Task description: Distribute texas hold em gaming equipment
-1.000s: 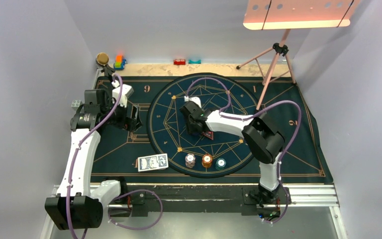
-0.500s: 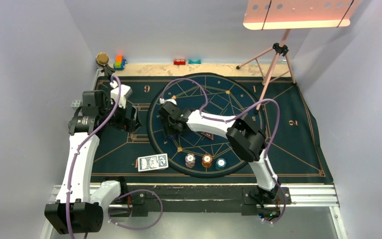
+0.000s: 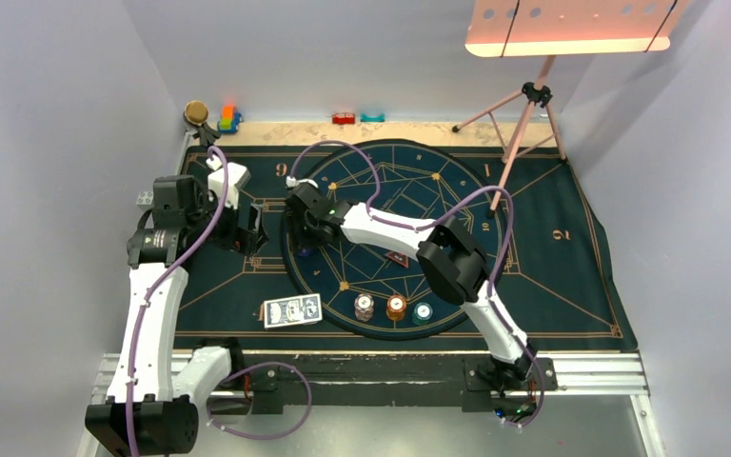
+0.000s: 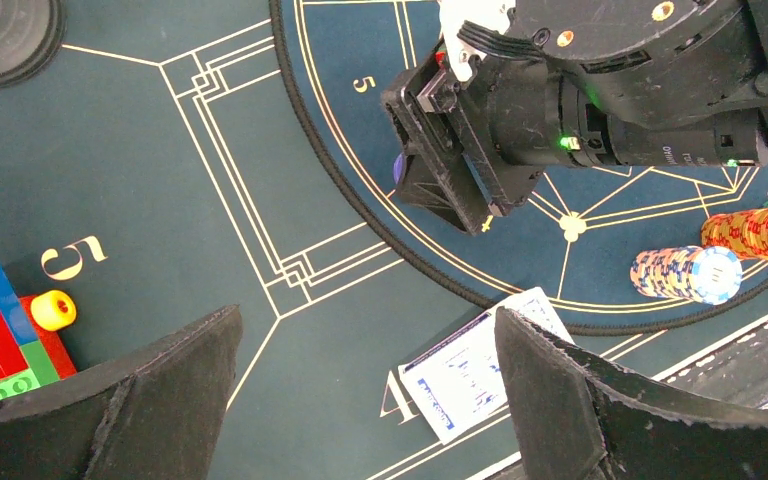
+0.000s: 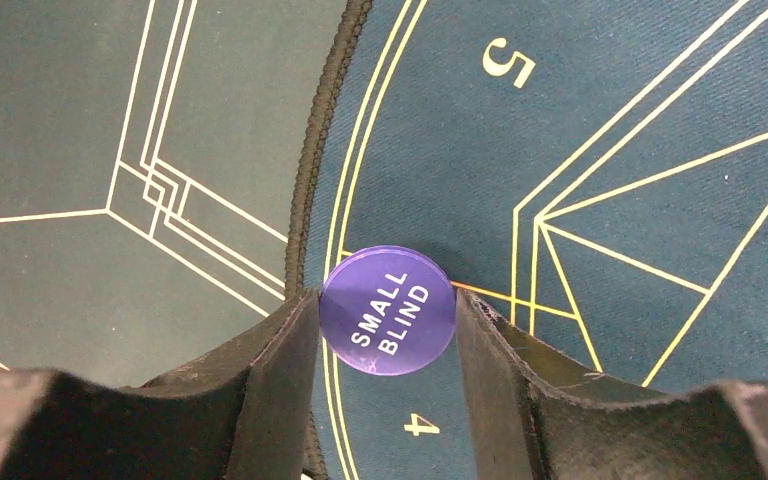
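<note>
While the right gripper (image 5: 388, 330) pinched the purple button (image 5: 388, 322) just inside the round mat's (image 3: 409, 171) left rim, the left gripper (image 4: 365, 335) hung wide open left of the mat; cards (image 3: 292, 310) lay just off its near-left edge.

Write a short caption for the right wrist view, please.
Right gripper pinching a purple SMALL BLIND disc near the round mat rim, between numerals 5 and 4.

Cards (image 3: 292, 310) left of three chip stacks (image 3: 395, 307)
</note>
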